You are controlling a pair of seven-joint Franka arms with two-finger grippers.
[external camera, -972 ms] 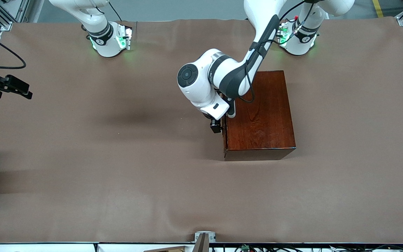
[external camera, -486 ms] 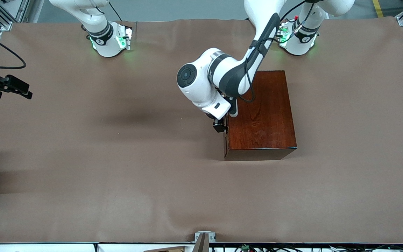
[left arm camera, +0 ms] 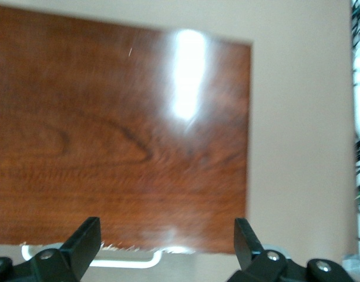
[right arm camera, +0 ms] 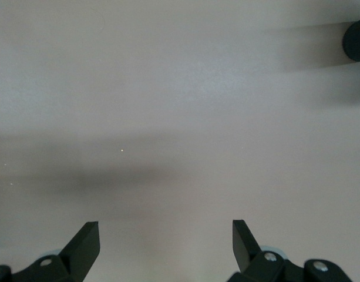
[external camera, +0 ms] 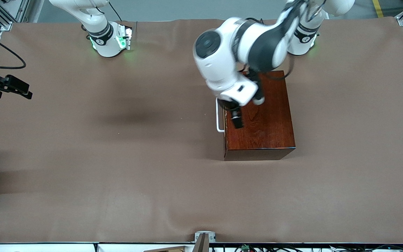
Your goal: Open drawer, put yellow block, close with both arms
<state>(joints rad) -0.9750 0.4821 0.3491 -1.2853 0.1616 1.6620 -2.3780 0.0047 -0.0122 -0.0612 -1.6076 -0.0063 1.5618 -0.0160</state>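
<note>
The glossy dark wooden box stands toward the left arm's end of the table. Its drawer is pushed in flush, and the white U-shaped handle on the drawer front faces the right arm's end. My left gripper hangs open over the box top, close to the handle edge, with nothing between its fingers. The left wrist view looks down on the box top and the handle between my open left gripper. My right gripper is open and empty high over bare table. The yellow block is out of view.
Brown cloth covers the table. My black right gripper juts in at the table's edge on the right arm's end. A dark round shape shows at the edge of the right wrist view.
My left arm has lifted away from the drawer front and swung over the box top, uncovering the white handle. The drawer stays shut. The right arm has not visibly moved.
</note>
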